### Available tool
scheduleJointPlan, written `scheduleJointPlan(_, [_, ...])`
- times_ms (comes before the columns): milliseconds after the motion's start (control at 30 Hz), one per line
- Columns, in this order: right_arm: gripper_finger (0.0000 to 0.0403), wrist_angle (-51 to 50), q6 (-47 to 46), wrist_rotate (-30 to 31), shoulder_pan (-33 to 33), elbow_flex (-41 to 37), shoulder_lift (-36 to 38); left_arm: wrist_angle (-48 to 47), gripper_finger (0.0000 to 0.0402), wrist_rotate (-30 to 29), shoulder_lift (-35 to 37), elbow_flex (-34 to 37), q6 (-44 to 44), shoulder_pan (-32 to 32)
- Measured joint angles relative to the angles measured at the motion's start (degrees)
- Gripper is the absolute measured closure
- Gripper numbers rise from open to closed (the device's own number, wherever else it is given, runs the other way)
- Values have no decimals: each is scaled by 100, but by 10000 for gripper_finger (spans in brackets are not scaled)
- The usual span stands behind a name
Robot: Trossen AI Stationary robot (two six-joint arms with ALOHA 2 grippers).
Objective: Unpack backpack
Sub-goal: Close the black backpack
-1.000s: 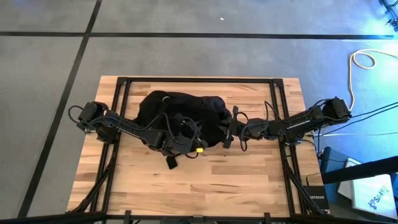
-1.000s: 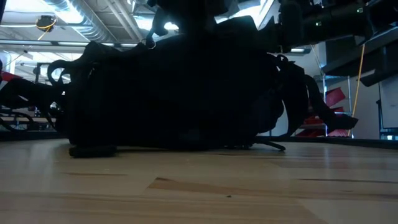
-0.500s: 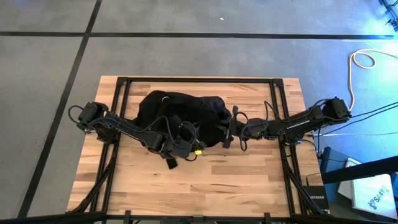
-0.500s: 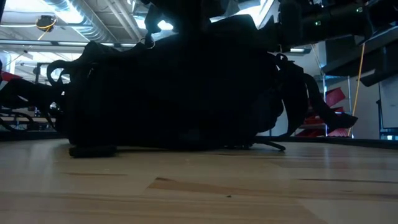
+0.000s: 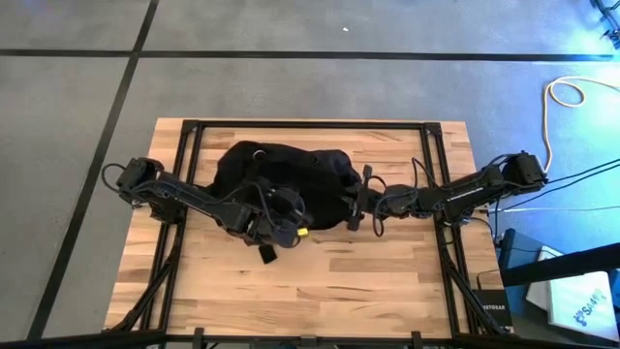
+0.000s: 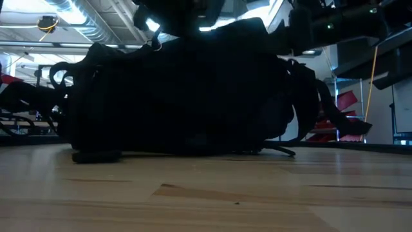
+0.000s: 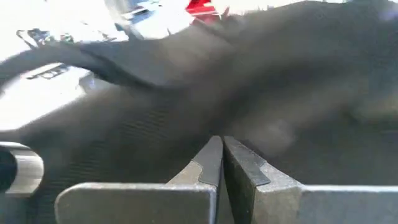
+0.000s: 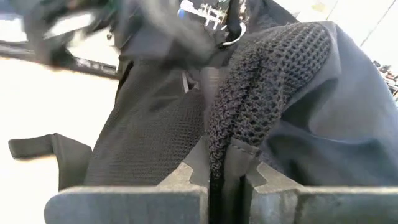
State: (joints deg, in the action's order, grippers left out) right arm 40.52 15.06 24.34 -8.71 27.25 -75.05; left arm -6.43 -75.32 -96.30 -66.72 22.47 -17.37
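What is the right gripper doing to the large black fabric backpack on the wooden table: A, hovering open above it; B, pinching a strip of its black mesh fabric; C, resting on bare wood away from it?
B: in the right wrist view the right gripper is shut on a fold of mesh belonging to the backpack.

Matt mesh-cloth backpack (image 5: 281, 174), wooden table (image 5: 368, 281)

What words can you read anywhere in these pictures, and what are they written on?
"NETGEAR": on the black box on the table's corner, in the high view; tiny, so not quite certain.
Blue print on the white box nearby: too blurred to read.
Backpack: no readable lettering shows in any view.
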Motion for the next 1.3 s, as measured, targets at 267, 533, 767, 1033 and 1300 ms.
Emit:
scheduleJointPlan(267, [398,87,128,161,0,-1,-1,-2226,400,-235,810,-11,2154,-253])
scheduleJointPlan(533, [398,336,133,-162,0,0,-1,-718,401,1454,147,-11,1907,-336])
scheduleJointPlan(767, [398,316,38,-266,-4,3,-1,-66,317,1690,-190,-8,1760,-228])
scheduleJointPlan(1033, [398,295,-317,-402,-7,8,-1,169,178,541,-194,-11,1368,-369])
scheduleJointPlan(1300, [398,297,-327,-400,-174,8,-1,156,163,306,-196,-11,1771,-314])
